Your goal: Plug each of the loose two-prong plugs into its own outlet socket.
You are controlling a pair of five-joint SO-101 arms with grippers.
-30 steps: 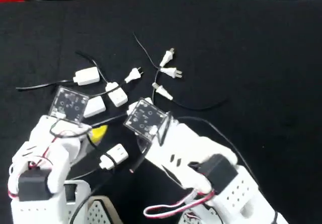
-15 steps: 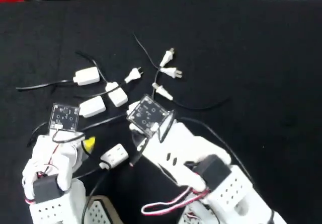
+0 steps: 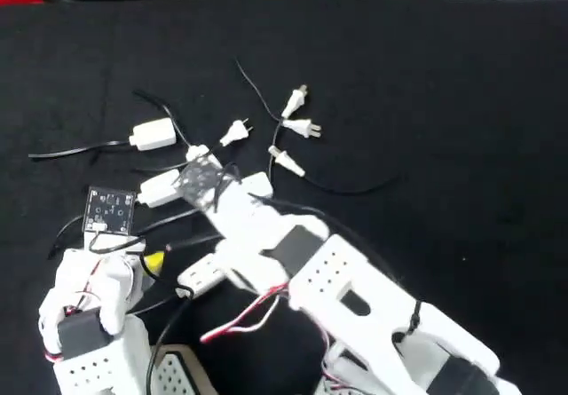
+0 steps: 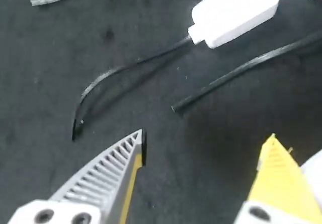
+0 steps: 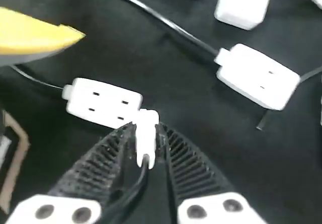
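The black tabletop [image 3: 461, 102] is lit evenly from above in the high view, and so little light is thrown back by it that the thin black cords [image 3: 257, 98] are nearly lost against it. The right arm [image 3: 355, 306] and the loose plugs [image 3: 297, 127] are rendered very bright, their surface detail washed out. In the left wrist view a soft shadow is cast beneath a cord [image 4: 236, 73], and a socket block [image 4: 234, 10] is glared to plain white. In the right wrist view the plug [image 5: 146, 141] gripped by the right end effector [image 5: 146, 128] is likewise overexposed
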